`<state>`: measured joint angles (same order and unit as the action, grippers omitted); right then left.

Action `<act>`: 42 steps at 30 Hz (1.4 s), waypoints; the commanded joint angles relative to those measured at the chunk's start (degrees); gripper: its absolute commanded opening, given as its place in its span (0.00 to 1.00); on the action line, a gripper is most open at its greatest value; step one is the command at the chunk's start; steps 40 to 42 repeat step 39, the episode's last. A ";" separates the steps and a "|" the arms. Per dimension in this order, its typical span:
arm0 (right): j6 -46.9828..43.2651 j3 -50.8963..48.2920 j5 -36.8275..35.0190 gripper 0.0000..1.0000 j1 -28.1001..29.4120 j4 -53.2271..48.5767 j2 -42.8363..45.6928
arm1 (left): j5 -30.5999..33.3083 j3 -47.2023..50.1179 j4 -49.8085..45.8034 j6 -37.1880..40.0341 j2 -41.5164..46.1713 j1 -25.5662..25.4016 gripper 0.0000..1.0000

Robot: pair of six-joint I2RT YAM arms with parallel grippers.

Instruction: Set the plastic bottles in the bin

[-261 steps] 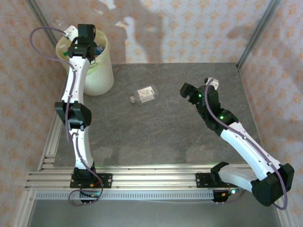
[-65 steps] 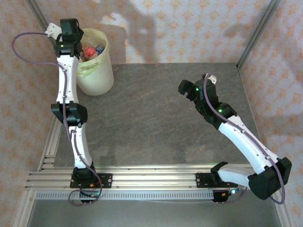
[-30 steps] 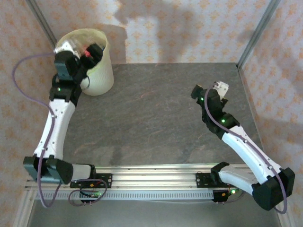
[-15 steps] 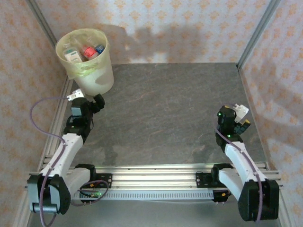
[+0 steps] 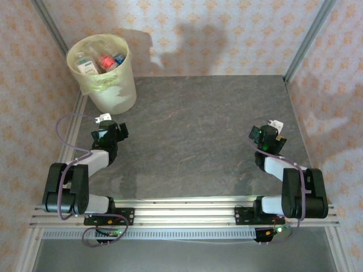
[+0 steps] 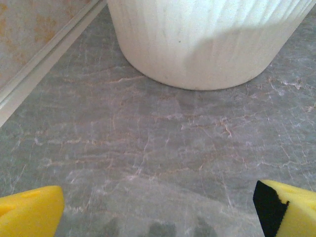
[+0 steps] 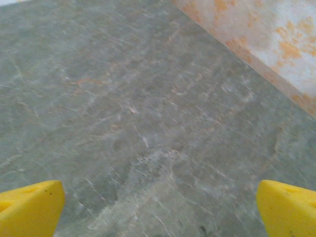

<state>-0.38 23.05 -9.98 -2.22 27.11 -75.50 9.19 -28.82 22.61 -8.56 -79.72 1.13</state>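
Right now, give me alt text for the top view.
Bottles lie inside the bin at the far left corner of the table. Both arms are folded low near their bases, the left tool and right tool open and empty.

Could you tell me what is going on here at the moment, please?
Two robot arms are putting plastic bottles into a bin. Several bottles lie inside the bin, which stands at the far left corner of the table. Both arms are folded low near their bases. The left hand is open and empty, facing the bin's base. The right hand is open and empty over the grey table. The job looks about done.
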 commanded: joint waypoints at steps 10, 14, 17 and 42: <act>-4.85 -4.98 17.24 0.99 0.35 13.75 2.84 | -5.64 5.36 21.81 7.97 -5.74 -2.05 1.00; -3.97 -5.16 17.04 0.99 1.72 18.54 -0.56 | 2.89 5.62 22.35 7.72 -6.24 -4.51 1.00; -6.26 -6.01 13.39 0.99 4.86 26.54 -7.58 | 8.95 5.99 23.00 6.02 -5.94 -5.32 1.00; -2.02 0.95 8.90 0.99 3.10 17.57 -11.77 | 8.62 5.79 22.15 6.10 -5.77 -5.35 1.00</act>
